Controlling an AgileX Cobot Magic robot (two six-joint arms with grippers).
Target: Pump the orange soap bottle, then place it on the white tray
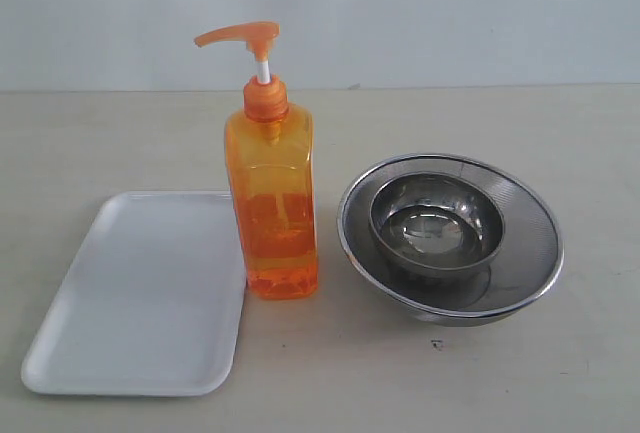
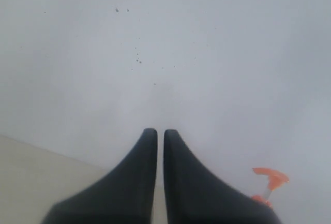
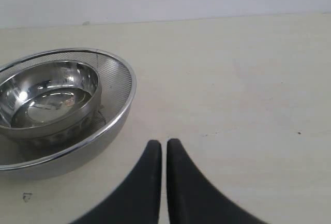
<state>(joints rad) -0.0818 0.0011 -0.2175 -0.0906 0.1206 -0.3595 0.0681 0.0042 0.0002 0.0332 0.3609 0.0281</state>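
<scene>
**Two grippers closed and clear, bottle waiting beside the tray**

Neither arm shows in the exterior view, so nothing is in contact with the task's things. The orange soap bottle [image 1: 272, 203] stands upright on the table [image 1: 560, 373], just beside the near right edge of the white tray [image 1: 130, 293]. Whether its base touches the rim cannot be told. Its pump head [image 1: 240, 35] is fully raised on the white stem, with the spout pointing out over the tray side, which suggests the pumping step is not yet done.

To the bottle's other side sits a steel mesh bowl [image 1: 530, 243] with a smaller steel bowl [image 1: 436, 228] nested inside it, close enough to crowd an approach from that side.

The left gripper [image 2: 160, 133] has its jaws drawn together to a thin slit, holding nothing. It faces the pale wall [image 2: 165, 53], with the pump head just in sight at the frame's edge. The right gripper [image 3: 164, 144] is likewise closed and empty, low over bare table near the mesh bowl.

A sensible plan is to brace the bottle's body while pressing the head, since a tall, narrow bottle could tip.
</scene>
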